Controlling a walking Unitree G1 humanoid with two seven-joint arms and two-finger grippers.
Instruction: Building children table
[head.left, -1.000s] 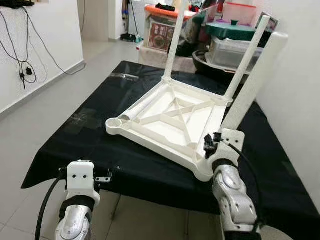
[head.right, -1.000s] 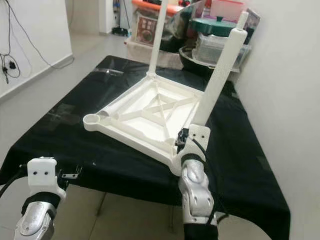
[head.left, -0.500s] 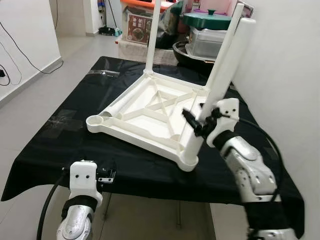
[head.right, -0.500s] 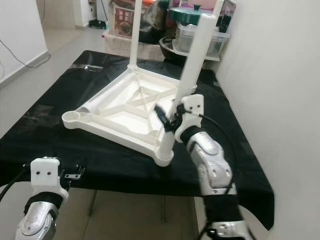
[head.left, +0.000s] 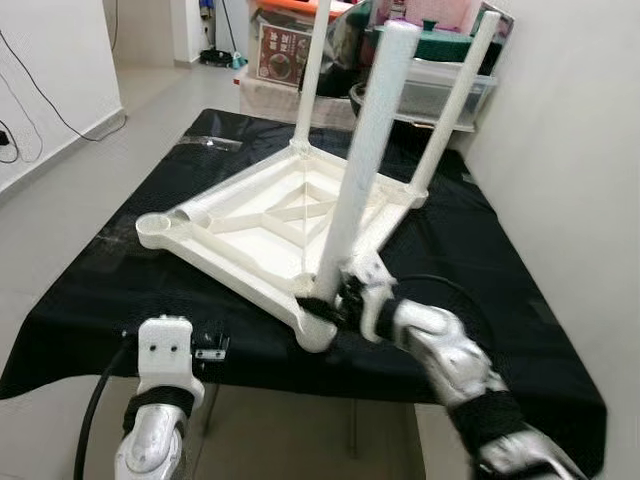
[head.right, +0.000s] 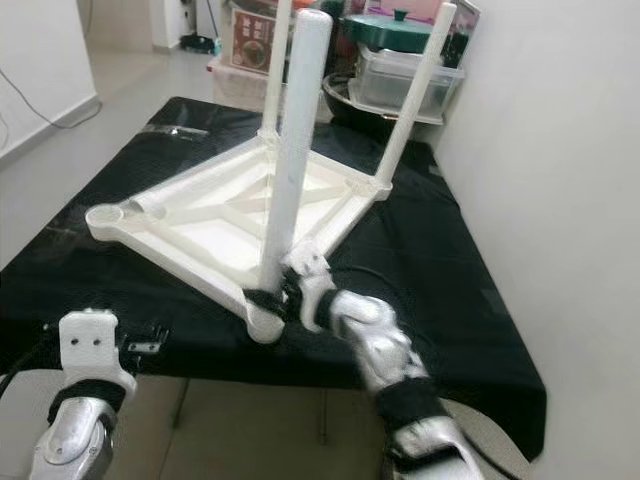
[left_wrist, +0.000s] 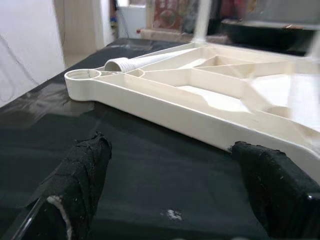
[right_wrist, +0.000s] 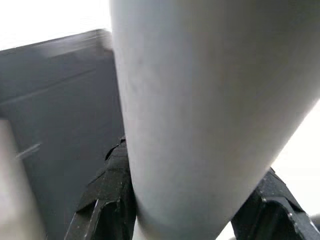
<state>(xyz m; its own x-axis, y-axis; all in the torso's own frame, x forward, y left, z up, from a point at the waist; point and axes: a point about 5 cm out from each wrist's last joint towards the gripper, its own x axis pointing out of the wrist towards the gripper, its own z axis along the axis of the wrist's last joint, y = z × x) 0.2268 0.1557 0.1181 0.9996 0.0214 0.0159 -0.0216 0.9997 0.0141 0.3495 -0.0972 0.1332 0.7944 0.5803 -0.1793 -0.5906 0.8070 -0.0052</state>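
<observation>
Cluttered room, white walls

Black-draped table (head.left: 520, 300) on pale floor (head.left: 60, 200); storage boxes (head.left: 440, 75) stacked far behind; cables (head.left: 25, 95) left.

You had even, soft indoor light in the head views, bright enough to read the white tabletop (head.left: 290, 215) cleanly against the black cloth (head.left: 500, 260). The cloth threw back dull sheen in patches on the side away from the right gripper (head.left: 335, 300), and the right arm itself was smeared by motion blur. Shadows under the tabletop were faint. In the left wrist view you got a sharp middle distance, but the left gripper (left_wrist: 175, 192) fingers (left_wrist: 80, 177) close to the lens were soft, and the far background washed out pale. In the right wrist view the leg (right_wrist: 200, 110) sat too near to focus, with blown-out white behind it.
</observation>
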